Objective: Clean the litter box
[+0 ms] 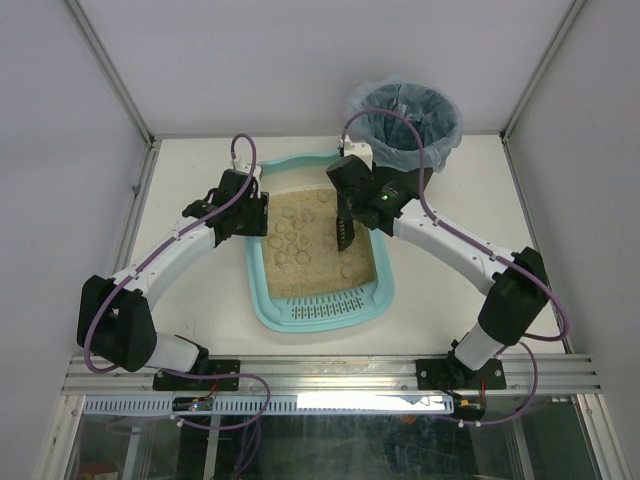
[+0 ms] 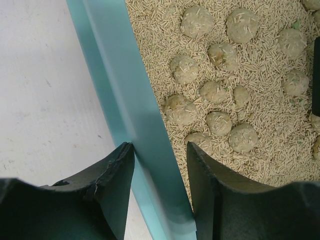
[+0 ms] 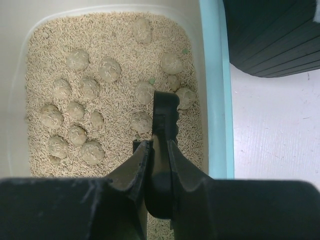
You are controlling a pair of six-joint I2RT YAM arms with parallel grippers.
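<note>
Many clumps [image 3: 109,69] lie in the litter box [image 1: 257,300], so cleaning looks barely begun. The left gripper [image 2: 160,147] pinches the rim between its fingers. The right gripper [image 3: 156,150] clasps the scoop [image 3: 165,112], its blade just ahead over the litter, with the bin [image 1: 405,120] at its right.

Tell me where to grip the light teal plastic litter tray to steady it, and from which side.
Grip the light teal plastic litter tray by its long left rim, from above, one finger outside and one over the litter. That raised rim is thin and straight, and the left gripper straddles it there.
</note>
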